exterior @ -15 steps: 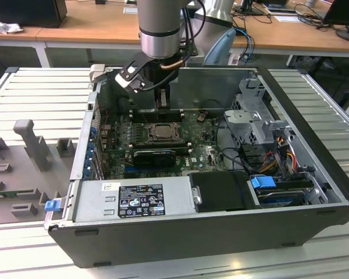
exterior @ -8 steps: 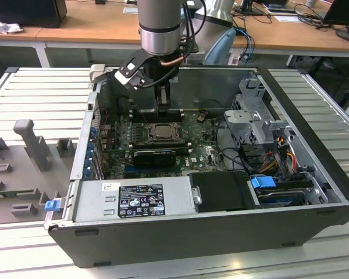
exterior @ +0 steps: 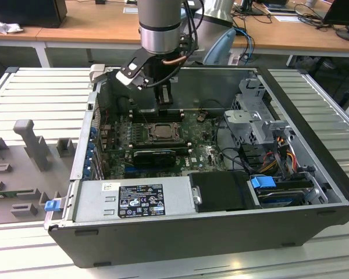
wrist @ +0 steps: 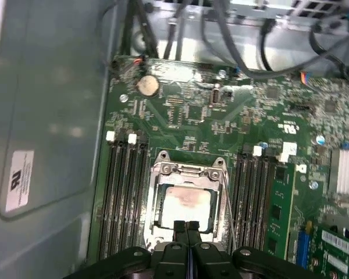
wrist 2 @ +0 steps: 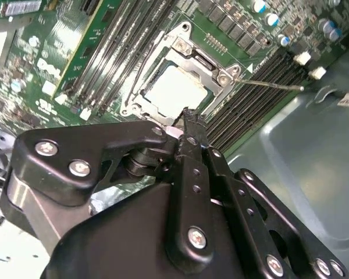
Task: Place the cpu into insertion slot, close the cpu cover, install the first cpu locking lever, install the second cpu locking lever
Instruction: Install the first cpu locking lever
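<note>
The cpu [wrist: 185,204] lies in the insertion slot [exterior: 161,132] on the green board, its pale silver face [wrist 2: 173,90] showing. The cpu cover [wrist: 186,171] lies flat around it as a metal frame [wrist 2: 205,63]. One thin locking lever [wrist 2: 270,83] sticks out from a socket corner over the memory slots. Another lever [wrist: 227,203] runs along the socket's side. My gripper [wrist: 187,226] is shut with nothing between its fingers. It hovers just above the socket's edge [wrist 2: 185,115] and, in the exterior view, hangs over the board [exterior: 166,100].
The open computer case [exterior: 314,145] surrounds the board. Black memory slots [wrist: 121,197] flank the socket on both sides. Cables and a drive cage [exterior: 256,125] fill the exterior view's right, with a power supply [exterior: 139,200] in front. A grey fixture [exterior: 29,142] stands outside the case.
</note>
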You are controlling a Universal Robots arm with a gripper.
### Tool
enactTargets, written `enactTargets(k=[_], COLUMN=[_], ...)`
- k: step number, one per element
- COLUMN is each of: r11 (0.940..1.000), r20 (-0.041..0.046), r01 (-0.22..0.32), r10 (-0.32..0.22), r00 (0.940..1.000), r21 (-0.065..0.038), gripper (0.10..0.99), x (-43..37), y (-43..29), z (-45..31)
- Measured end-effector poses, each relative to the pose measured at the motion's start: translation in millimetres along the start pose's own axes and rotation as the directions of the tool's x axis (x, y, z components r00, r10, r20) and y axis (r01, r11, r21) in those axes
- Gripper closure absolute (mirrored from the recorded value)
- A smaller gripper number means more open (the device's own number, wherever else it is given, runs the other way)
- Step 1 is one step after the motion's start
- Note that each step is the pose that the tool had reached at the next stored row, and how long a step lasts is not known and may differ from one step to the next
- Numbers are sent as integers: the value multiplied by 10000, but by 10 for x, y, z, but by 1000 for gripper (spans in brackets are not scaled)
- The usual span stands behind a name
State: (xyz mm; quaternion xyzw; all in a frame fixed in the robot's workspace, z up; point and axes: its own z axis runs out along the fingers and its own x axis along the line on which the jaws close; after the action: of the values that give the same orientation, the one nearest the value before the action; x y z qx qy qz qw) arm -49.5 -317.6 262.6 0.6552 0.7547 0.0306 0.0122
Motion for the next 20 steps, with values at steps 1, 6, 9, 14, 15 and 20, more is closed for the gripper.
enactTargets(k=[1, 6, 9, 14, 15, 20], r11=[9980, 9922, 9921, 9821, 9767, 9528], r20=[-38, -87, -107, -165, -189, -292], r01=[625, 1240, 1237, 1865, 2131, 3013], r10=[-625, -1240, -1236, -1861, -2127, -3003], r00=[9980, 9923, 9923, 9824, 9769, 9534], r21=[13, 112, 189, 256, 271, 378], gripper=[980, 980, 980, 980, 980, 980], x=[-1, 0, 1, 2, 1, 1], y=[-1, 1, 5, 6, 5, 5], z=[7, -7, -71, -82, -79, -70])
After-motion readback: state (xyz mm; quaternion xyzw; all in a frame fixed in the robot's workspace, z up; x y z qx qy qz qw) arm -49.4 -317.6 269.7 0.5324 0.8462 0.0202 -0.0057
